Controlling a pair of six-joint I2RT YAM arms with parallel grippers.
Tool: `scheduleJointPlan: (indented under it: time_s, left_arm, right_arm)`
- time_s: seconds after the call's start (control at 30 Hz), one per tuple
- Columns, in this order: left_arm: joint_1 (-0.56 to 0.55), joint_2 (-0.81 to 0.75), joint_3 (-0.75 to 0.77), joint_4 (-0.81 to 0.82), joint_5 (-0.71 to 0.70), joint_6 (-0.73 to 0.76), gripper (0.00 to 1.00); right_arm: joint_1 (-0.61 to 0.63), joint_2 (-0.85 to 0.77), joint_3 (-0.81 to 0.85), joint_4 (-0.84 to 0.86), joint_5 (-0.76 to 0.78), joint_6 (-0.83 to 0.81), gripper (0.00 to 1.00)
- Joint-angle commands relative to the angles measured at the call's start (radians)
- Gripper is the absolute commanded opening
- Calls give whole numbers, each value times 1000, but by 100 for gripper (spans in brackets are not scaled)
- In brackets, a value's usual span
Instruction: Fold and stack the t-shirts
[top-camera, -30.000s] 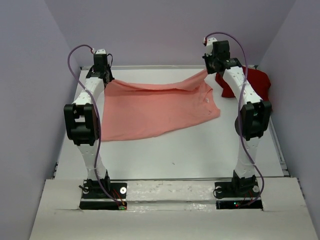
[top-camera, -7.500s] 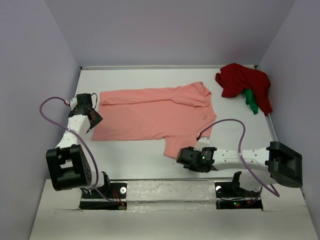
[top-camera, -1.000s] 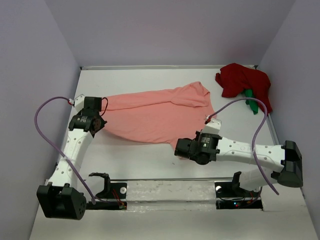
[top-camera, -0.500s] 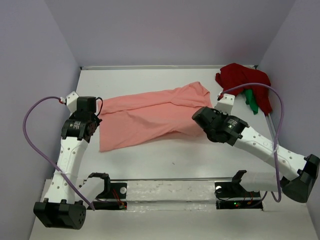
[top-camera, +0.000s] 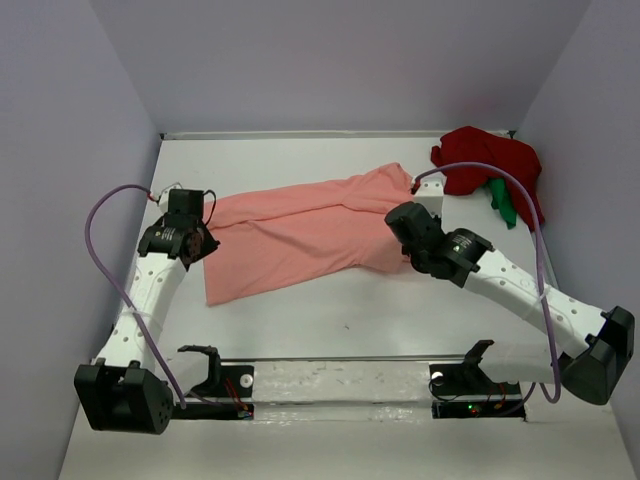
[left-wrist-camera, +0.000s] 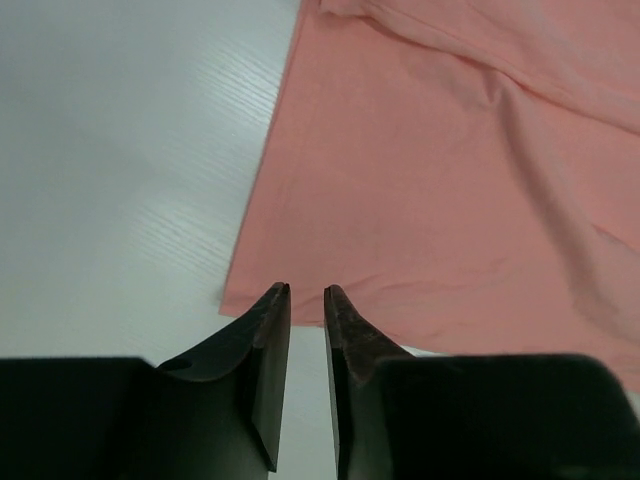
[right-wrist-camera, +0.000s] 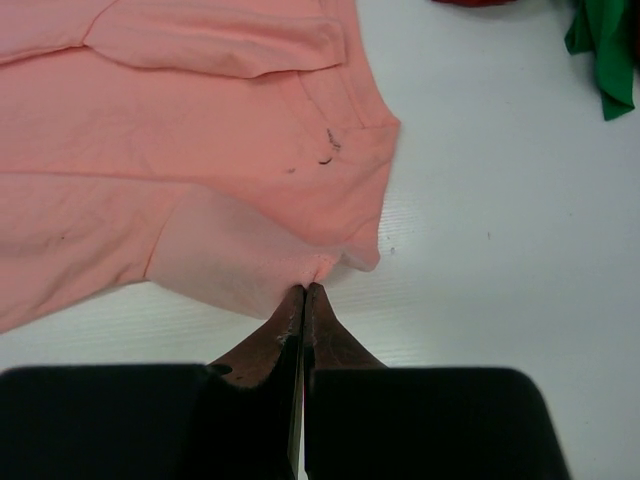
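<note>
Right end effector pinches the near edge of the salmon-pink t-shirt. Left end effector narrowly parted, empty, at cloth's corner. Shirt spans counter centre, nine to two o'clock. Risk: one-sided pull skews fold, bunches cloth.

High rear camera overlooks the table; both close wrist cameras share the salmon-pink t-shirt.

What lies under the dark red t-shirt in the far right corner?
A strip of bright green t-shirt pokes out beneath the dark red t-shirt; the rest is covered.
</note>
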Motion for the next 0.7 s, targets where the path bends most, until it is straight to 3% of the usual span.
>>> scheduleJointPlan:
  time_s: [0.0, 0.33, 0.5, 0.67]
  left_arm:
    - [2, 3, -37, 28, 158, 15, 34]
    - [0, 92, -57, -56, 307, -196, 36]
    - [-44, 326, -1, -114, 106, -171, 34]
    - [-82, 399, -14, -90, -68, -190, 34]
  right_arm:
    - [-6, -17, -4, 46, -47, -48, 0]
    - [-6, -35, 33, 79, -69, -111, 0]
    - [-6, -70, 9, 111, -113, -114, 0]
    - [-6, -86, -51, 135, -142, -97, 0]
